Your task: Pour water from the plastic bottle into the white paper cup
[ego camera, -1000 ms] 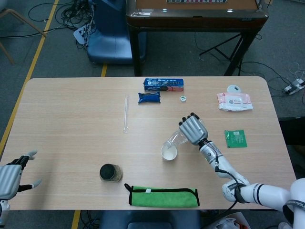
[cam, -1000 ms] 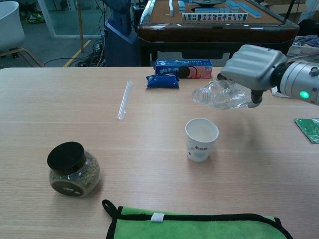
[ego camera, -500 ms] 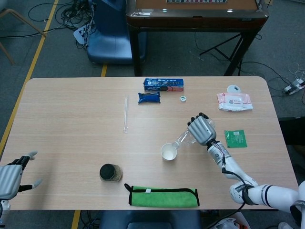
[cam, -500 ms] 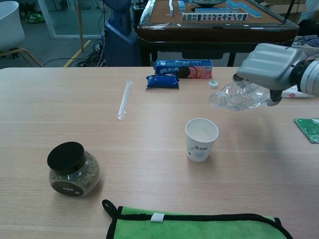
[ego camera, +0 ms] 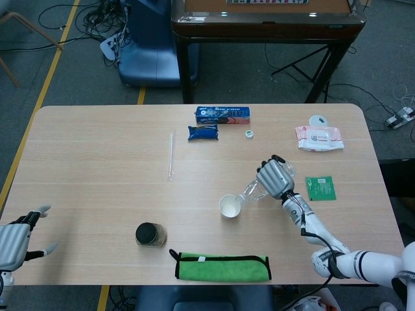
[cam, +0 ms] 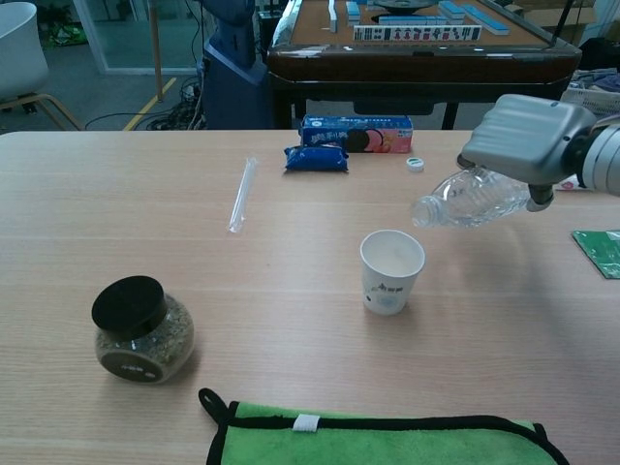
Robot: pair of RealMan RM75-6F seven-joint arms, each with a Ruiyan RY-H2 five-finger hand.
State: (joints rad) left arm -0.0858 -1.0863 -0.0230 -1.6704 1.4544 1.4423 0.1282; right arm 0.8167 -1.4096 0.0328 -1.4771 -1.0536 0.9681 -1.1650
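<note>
My right hand (ego camera: 274,177) (cam: 528,143) grips a clear plastic bottle (cam: 472,199) (ego camera: 254,189), uncapped and tipped on its side, its mouth pointing left and slightly down. The mouth hangs just above and to the right of the white paper cup (cam: 391,270) (ego camera: 229,206), which stands upright mid-table. No stream of water is visible. The bottle's small cap (cam: 415,163) (ego camera: 249,134) lies farther back on the table. My left hand (ego camera: 14,238) hovers open at the table's near left corner, holding nothing.
A dark-lidded jar (cam: 141,329) stands near left, a green cloth (cam: 378,436) lies along the front edge. A clear tube (cam: 239,194), a blue packet (cam: 316,158) and a blue box (cam: 356,132) lie behind the cup. A green card (ego camera: 320,188) and wipes pack (ego camera: 318,137) lie to the right.
My right hand has drawn the bottle to the right, away from above the cup, and the mouth now dips slightly lower. The left hand has stayed still.
</note>
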